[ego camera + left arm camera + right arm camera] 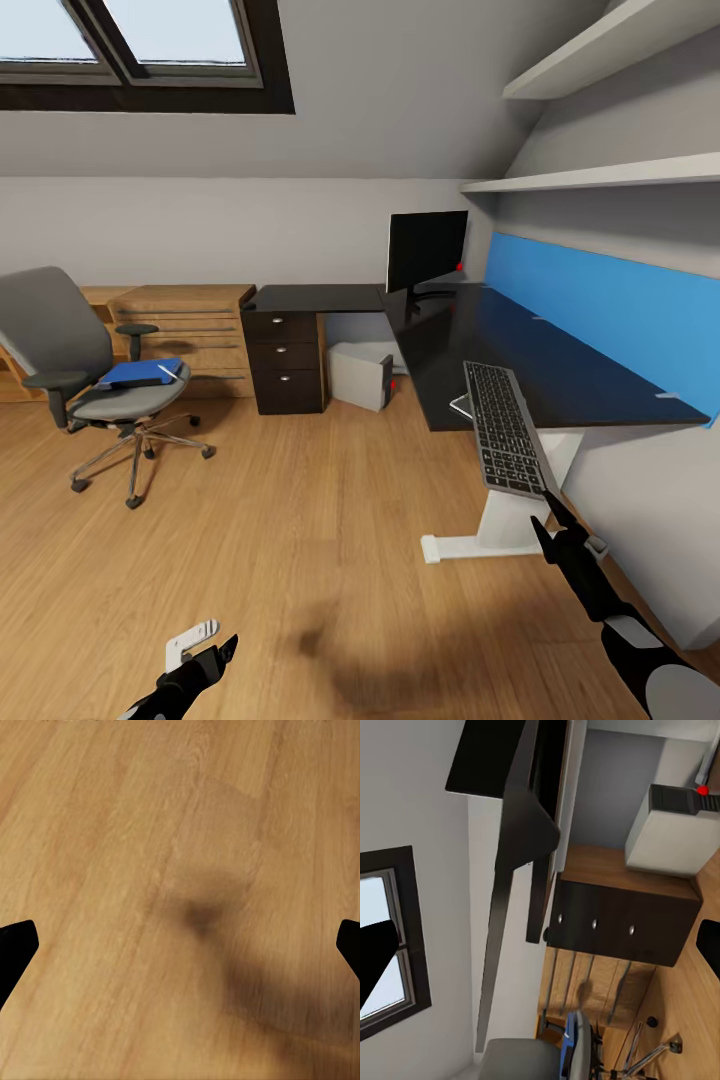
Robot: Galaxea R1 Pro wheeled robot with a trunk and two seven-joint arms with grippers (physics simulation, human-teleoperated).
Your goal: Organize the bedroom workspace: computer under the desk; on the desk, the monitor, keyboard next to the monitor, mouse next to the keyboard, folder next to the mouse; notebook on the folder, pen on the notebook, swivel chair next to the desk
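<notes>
The keyboard point(503, 428) slants across the black desk's point(560, 370) front edge, its near end jutting out past it. My right gripper point(548, 515) is at that near corner, and the right wrist view shows its fingers point(376, 958) spread wide. What looks like the notebook point(459, 405) peeks out beside the keyboard. The monitor point(427, 250) stands at the desk's corner, with the computer point(360, 375) beneath. The swivel chair point(95, 370) carries the blue folder point(140, 372) and a white pen point(168, 371). My left gripper point(222, 650) hangs open above the floor. The mouse is out of view.
A light wooden drawer chest point(185, 320) stands behind the chair. The desk's dark drawers point(288, 360) and white pedestal leg point(500, 520) reach the floor. A blue wall panel point(610, 310) and shelves point(600, 175) are above the desk. Wood floor point(300, 520) lies between chair and desk.
</notes>
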